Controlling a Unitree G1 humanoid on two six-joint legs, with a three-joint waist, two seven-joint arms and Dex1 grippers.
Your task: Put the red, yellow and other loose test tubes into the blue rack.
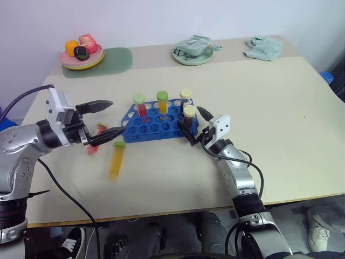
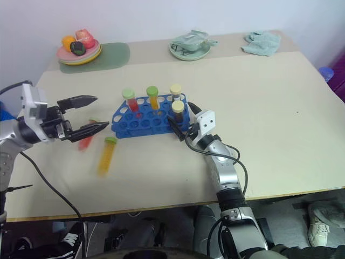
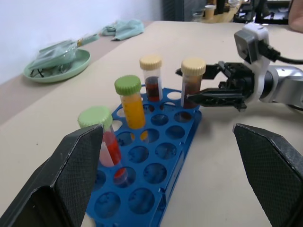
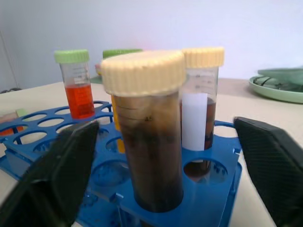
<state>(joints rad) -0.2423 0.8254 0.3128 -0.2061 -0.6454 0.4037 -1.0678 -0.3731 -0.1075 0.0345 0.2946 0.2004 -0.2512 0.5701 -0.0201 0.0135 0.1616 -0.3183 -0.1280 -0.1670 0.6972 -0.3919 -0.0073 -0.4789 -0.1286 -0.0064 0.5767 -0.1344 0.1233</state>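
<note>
Nearest you, a yellow tube (image 1: 116, 160) and a red tube (image 1: 97, 138) lie loose near the table's (image 1: 302, 162) front-left edge, under your spread left gripper (image 1: 106, 118). The rack (image 1: 156, 123) sits mid-table; the right gripper (image 1: 193, 124) stands open around the brown tube (image 4: 144, 137) seated at its corner. Pulling back crooked could tip it.

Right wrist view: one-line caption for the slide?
Open right tool flanks a cream-capped brown tube standing in the blue rack, with three more capped tubes upright behind it.
</note>
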